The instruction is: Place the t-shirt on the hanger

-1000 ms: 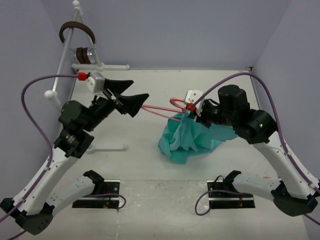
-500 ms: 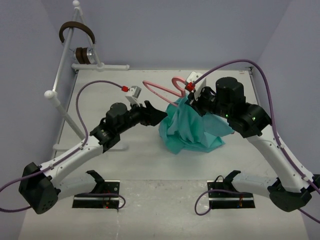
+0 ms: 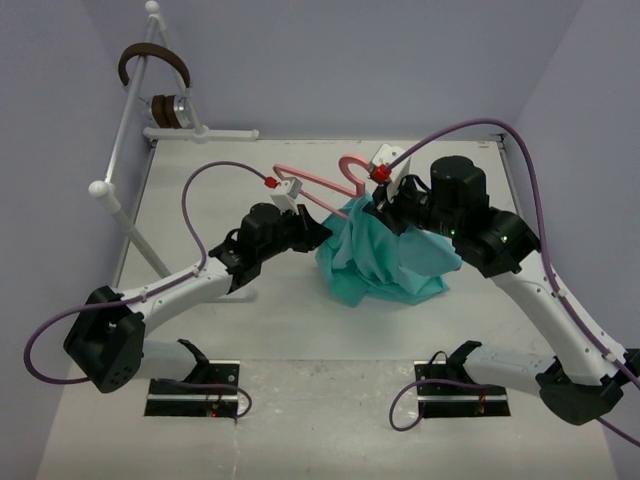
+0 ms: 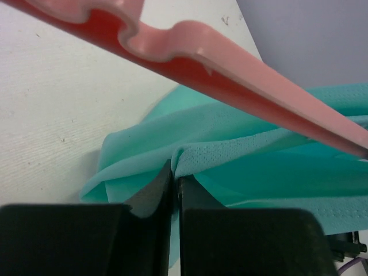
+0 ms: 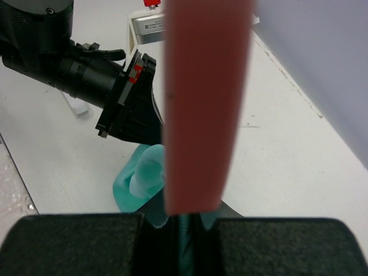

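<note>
The teal t-shirt (image 3: 385, 262) hangs bunched from my right gripper (image 3: 383, 207), its lower part heaped on the table. My right gripper (image 5: 187, 224) is shut on the pink hanger (image 5: 204, 115) with a strip of t-shirt (image 5: 141, 178) cloth pinched alongside it. The hanger (image 3: 312, 181) juts left and back from that grip, hook (image 3: 352, 166) uppermost. My left gripper (image 3: 322, 230) is at the shirt's left edge. In the left wrist view the left gripper (image 4: 175, 172) is shut on a fold of t-shirt (image 4: 241, 161) just below the hanger (image 4: 230, 75).
A white tubular rack (image 3: 125, 105) stands at the back left with brown headphones (image 3: 153, 62) on top, and its foot (image 3: 215, 295) reaches under my left arm. Walls close the table at back and sides. My left wrist (image 5: 86, 80) is near the right gripper.
My left arm left the hanger's left end, swung right and down to the t-shirt, and shut its jaws on the cloth. The hanger's free end swung toward the back. The right gripper stayed shut.
</note>
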Tool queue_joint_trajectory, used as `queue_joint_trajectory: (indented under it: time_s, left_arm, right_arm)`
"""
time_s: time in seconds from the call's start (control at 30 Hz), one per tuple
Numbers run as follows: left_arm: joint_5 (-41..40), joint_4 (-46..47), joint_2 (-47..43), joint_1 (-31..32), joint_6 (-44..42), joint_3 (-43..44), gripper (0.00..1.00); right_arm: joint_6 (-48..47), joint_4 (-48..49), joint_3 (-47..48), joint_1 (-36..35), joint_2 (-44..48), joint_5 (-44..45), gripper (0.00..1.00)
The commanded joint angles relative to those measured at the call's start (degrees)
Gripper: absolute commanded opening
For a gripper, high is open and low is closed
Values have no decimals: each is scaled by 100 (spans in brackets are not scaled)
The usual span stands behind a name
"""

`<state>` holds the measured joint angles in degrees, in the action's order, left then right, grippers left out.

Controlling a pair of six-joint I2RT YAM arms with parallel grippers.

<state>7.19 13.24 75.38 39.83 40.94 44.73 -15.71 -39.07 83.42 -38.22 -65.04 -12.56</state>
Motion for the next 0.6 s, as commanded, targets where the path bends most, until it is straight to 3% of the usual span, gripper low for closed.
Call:
queue_joint_trajectory:
  time_s: [0.0, 0.13, 0.3, 0.57]
  left_arm:
    - [-458, -3, 40, -13, -185, 452, 0]
    - [-611, -615, -209, -482, -301, 605, 0]
    - [290, -1020, -162, -1668, -501, 825, 0]
    - [925, -1847, 173, -2192, -1023, 2050, 0]
  right_arm:
    - [126, 409, -76, -2, 153, 220, 0]
    - [218, 366, -415, 40, 312, 733, 0]
    - [362, 408, -1030, 61, 928, 611, 0]
    - [433, -43, -1048, 63, 1367, 759, 0]
